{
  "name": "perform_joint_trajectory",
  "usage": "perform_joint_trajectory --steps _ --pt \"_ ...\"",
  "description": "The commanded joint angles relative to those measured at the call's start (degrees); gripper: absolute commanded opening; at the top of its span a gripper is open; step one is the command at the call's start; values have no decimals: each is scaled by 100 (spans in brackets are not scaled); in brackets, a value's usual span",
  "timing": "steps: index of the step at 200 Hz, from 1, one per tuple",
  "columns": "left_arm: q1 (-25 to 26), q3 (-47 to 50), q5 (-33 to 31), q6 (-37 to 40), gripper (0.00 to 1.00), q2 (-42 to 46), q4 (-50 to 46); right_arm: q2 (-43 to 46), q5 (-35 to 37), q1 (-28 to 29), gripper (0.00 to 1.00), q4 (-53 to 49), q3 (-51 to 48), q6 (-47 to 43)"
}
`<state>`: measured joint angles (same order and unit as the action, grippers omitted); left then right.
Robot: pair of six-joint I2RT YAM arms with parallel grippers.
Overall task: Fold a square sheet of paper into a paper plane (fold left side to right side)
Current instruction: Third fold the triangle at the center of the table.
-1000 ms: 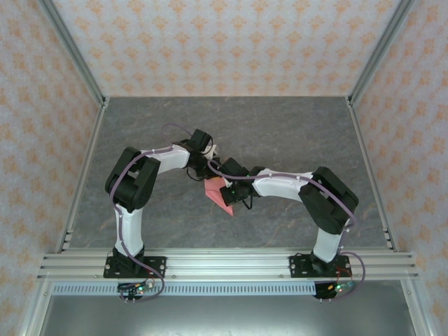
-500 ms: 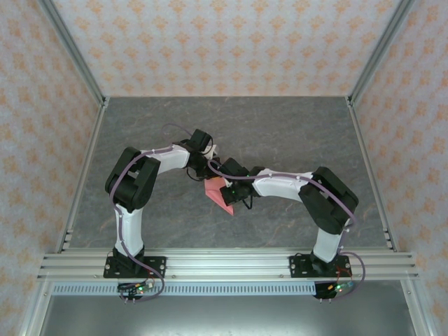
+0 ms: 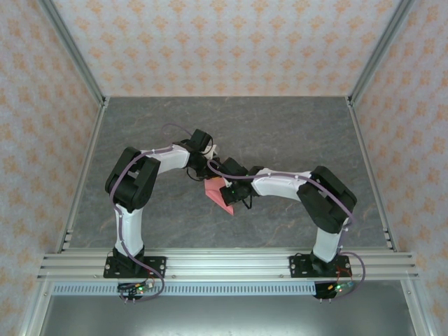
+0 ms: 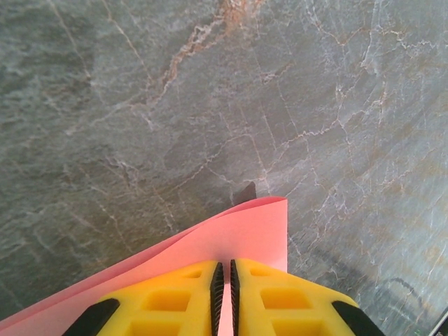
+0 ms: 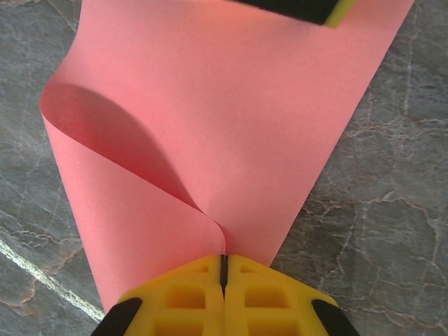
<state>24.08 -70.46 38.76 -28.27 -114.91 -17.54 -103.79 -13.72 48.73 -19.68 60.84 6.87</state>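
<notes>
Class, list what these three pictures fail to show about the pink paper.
- Top view: paper partly hidden beneath the right arm; its creases are too small to read.
- Left wrist view: bottom edge and left tool hide most of it.
- Right wrist view: top edge crops it; the curl hides its underside.

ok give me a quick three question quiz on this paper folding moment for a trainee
1. True or false: the right tool is shut on the square sheet of paper.
2. In the right wrist view, the sheet's bend is: A, a sharp flat crease; B, a soft rounded curl; C, a tear.
3. How many tools pinch the sheet?
Key: 1 true. 2 B. 3 one.
</notes>
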Motion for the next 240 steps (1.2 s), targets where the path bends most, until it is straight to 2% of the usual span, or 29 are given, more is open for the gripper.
perform_joint_trajectory --steps 1,52,124,165,188,219,240 --pt "124 -32 -132 171 20 -70 -359 -390 -24 101 0 -338 -22 -66" --pt "38 -442 -265 356 23 100 -894 -480 -2 172 0 -390 -122 -20" --pt "-524 -923 -14 532 26 128 -1296 -527 -20 198 0 -493 -59 -133" --pt "-817 -228 -80 499 21 1023 -1194 -496 -70 194 0 -493 15 -127" --pt "-817 505 265 162 18 1573 -722 -496 -75 202 0 -493 55 -131" --pt "-673 1254 606 -205 14 2056 -199 -501 -90 207 0 -493 60 -138" --pt "-463 1403 568 -478 13 2109 -184 -491 -71 207 0 -495 42 -130"
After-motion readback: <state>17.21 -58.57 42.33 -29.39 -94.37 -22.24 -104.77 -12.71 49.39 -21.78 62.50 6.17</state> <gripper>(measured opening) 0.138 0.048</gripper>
